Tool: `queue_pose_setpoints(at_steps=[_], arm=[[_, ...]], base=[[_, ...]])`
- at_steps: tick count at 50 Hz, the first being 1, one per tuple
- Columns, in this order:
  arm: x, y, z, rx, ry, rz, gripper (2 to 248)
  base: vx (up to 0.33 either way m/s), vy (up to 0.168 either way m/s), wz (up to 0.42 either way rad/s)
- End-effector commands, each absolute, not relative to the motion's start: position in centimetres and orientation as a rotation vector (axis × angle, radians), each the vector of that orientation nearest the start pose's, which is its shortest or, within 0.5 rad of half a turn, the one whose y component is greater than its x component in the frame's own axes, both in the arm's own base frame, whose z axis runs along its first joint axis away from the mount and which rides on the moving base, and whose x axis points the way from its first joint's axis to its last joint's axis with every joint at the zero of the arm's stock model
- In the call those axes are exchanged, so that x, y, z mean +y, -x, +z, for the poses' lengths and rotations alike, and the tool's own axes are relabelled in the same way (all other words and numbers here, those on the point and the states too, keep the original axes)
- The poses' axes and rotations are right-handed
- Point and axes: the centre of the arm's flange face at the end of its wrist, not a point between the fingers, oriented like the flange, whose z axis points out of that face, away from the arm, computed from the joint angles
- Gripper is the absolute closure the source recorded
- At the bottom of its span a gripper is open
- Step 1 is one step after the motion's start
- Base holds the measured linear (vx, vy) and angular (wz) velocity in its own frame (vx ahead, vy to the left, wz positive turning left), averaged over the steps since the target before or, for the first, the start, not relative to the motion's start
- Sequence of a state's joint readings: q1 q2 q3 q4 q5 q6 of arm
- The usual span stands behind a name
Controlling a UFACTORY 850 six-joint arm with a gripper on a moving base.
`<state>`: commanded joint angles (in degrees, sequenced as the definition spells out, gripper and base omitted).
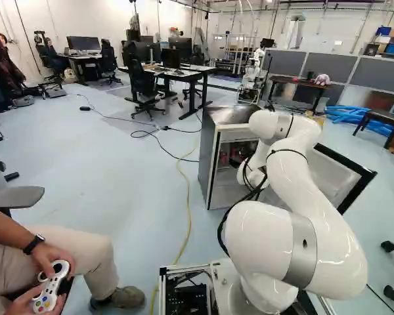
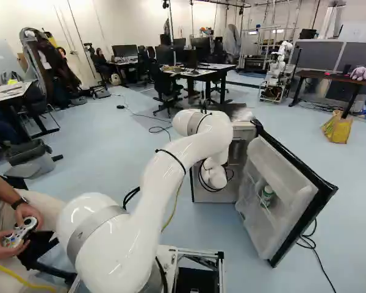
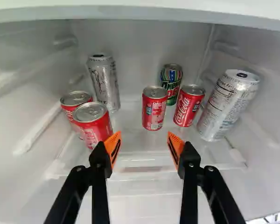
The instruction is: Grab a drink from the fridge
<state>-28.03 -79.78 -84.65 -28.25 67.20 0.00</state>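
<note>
Robotics lab, desks (image 1: 192, 76), monitors (image 1: 83, 43), another robot (image 2: 282, 54)

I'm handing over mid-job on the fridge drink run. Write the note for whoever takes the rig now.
Gripper: open, nothing held, pointing into the fridge.
Drinks: the middle red can stands ahead of the gap between the fingers, with a green can behind it. More cans stand to both sides. A bottle sits in the door.
Done: door open, gripper lined up roughly with the middle can.
Left: grip one drink, bring it out.
</note>
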Motion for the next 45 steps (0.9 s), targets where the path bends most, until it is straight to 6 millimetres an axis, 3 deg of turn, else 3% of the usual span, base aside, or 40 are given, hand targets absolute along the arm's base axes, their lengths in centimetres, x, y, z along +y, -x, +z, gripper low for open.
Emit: queue_pose_setpoints(at_steps=[45], arm=[[-26.9,-63.4,-2.2,-0.114,2.512,-1.96,97]], base=[[0.0,0.0,0.0]])
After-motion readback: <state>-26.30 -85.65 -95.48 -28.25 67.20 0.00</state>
